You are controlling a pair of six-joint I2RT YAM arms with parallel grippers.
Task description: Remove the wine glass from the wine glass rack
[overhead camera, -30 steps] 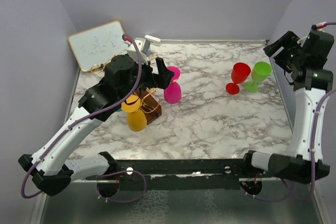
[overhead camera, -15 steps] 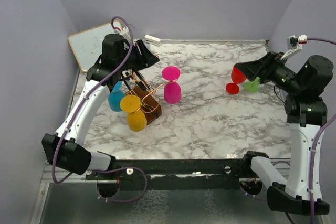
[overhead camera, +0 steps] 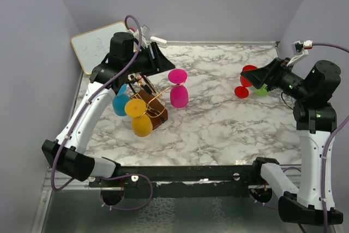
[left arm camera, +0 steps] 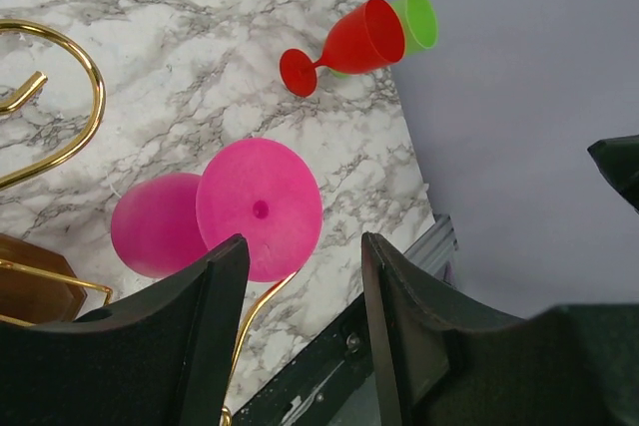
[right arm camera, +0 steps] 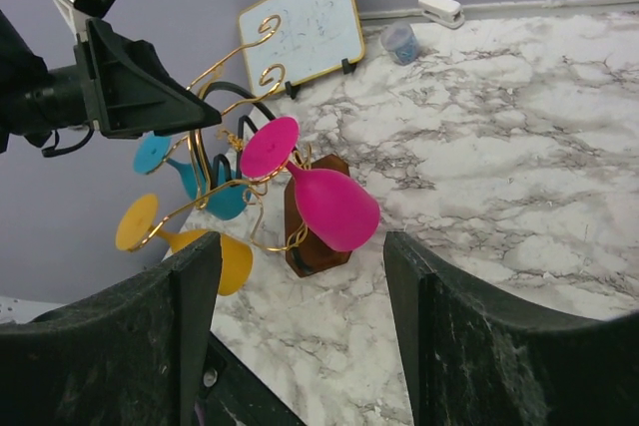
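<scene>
The copper-gold wine glass rack (overhead camera: 148, 97) on its brown base stands at the left of the table. A pink wine glass (overhead camera: 178, 92) hangs on its right arm, a yellow one (overhead camera: 140, 120) at the front and a blue one (overhead camera: 120, 102) on the left. My left gripper (overhead camera: 155, 58) is open and empty above and behind the rack. In the left wrist view the gripper (left arm camera: 305, 246) looks down on the pink glass's foot (left arm camera: 260, 209). My right gripper (overhead camera: 262, 73) is open and empty at the far right. In the right wrist view the gripper (right arm camera: 300, 246) faces the pink glass (right arm camera: 329, 202) from a distance.
A red glass (overhead camera: 248, 80) and a green glass (overhead camera: 263, 88) stand on the marble table (overhead camera: 218, 118) at the right, just below my right gripper. A whiteboard (overhead camera: 98, 45) leans at the back left, with a stapler (overhead camera: 158, 41) next to it. Walls close in on three sides.
My left arm has moved only a little and is above and behind the rack. My right gripper has swung left, over the red and green glasses.
</scene>
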